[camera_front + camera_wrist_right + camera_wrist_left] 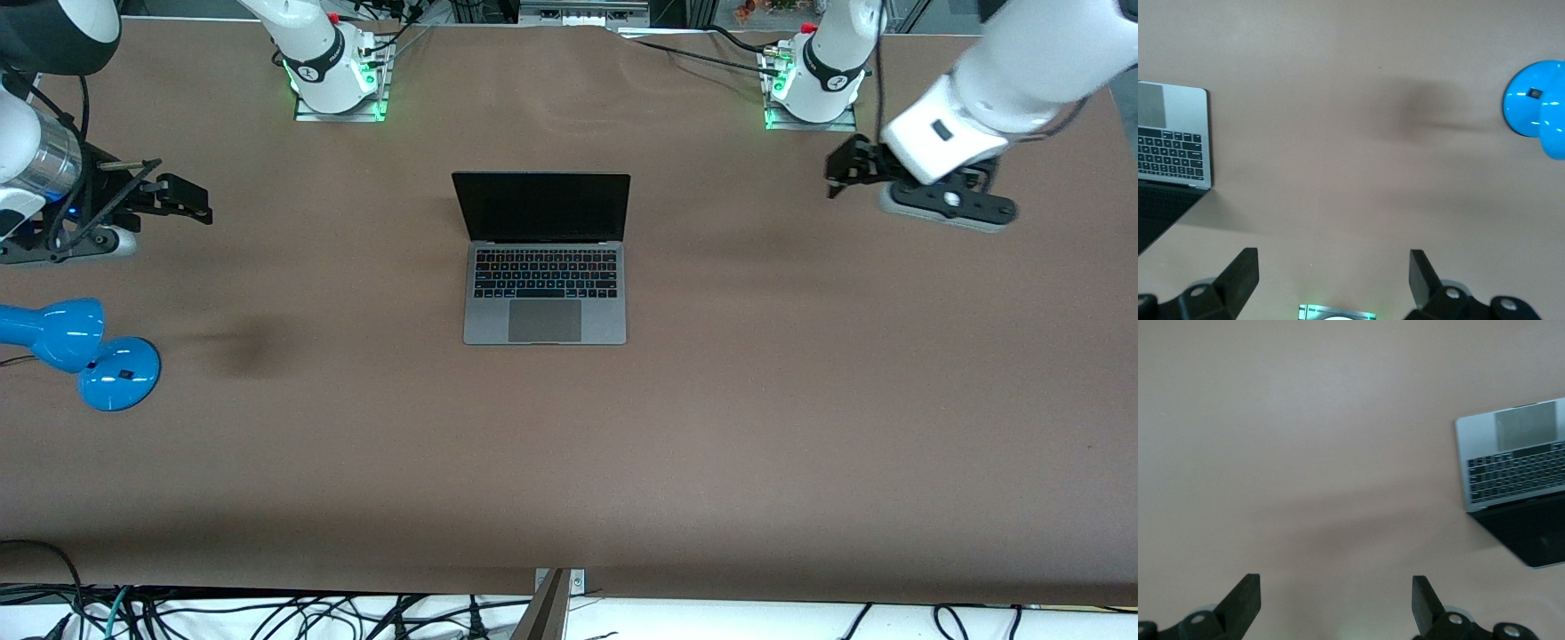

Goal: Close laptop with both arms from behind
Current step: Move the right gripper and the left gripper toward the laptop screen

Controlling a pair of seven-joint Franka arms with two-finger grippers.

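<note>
The space-grey laptop (544,267) stands open in the middle of the table, its black screen upright and facing the front camera, keyboard and trackpad showing. It also shows in the left wrist view (1515,467) and the right wrist view (1171,143). My left gripper (840,171) hangs open and empty over bare table toward the left arm's end, well apart from the laptop; its fingers (1245,600) stand wide apart. My right gripper (182,197) hangs open and empty over bare table toward the right arm's end, fingers (1241,273) wide apart.
A blue desk lamp (84,351) sits near the right arm's end of the table, nearer the front camera than the right gripper; it shows in the right wrist view (1538,107). The two arm bases (338,76) (813,84) stand along the table's back edge. Cables hang at the front edge.
</note>
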